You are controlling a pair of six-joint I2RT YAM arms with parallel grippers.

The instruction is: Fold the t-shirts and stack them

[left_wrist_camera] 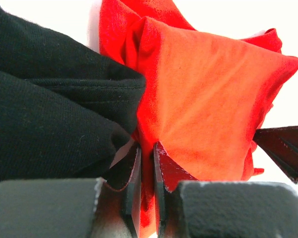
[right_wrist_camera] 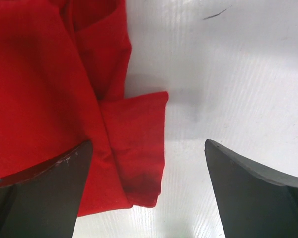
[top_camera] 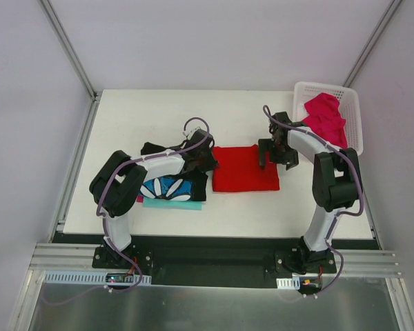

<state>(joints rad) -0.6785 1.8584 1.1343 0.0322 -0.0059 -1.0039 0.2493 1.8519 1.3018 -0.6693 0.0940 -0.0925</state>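
Observation:
The red t-shirt (top_camera: 245, 178) lies folded in a rectangle at the middle of the table. My left gripper (top_camera: 210, 160) is shut on its left edge; in the left wrist view red cloth (left_wrist_camera: 208, 99) is pinched between the jaws (left_wrist_camera: 147, 146). The black flower-print t-shirt (top_camera: 172, 187) lies under the left arm, bunched beside the jaws (left_wrist_camera: 49, 114). My right gripper (top_camera: 265, 157) hangs open over the red shirt's far right corner, with a red sleeve flap (right_wrist_camera: 139, 148) between its spread fingers (right_wrist_camera: 149, 142). The magenta t-shirt (top_camera: 326, 117) sits crumpled in the basket.
The white lattice basket (top_camera: 310, 89) stands at the table's far right corner. A teal flat piece (top_camera: 172, 204) sticks out under the black shirt. One right-gripper finger (left_wrist_camera: 285, 148) shows at the right of the left wrist view.

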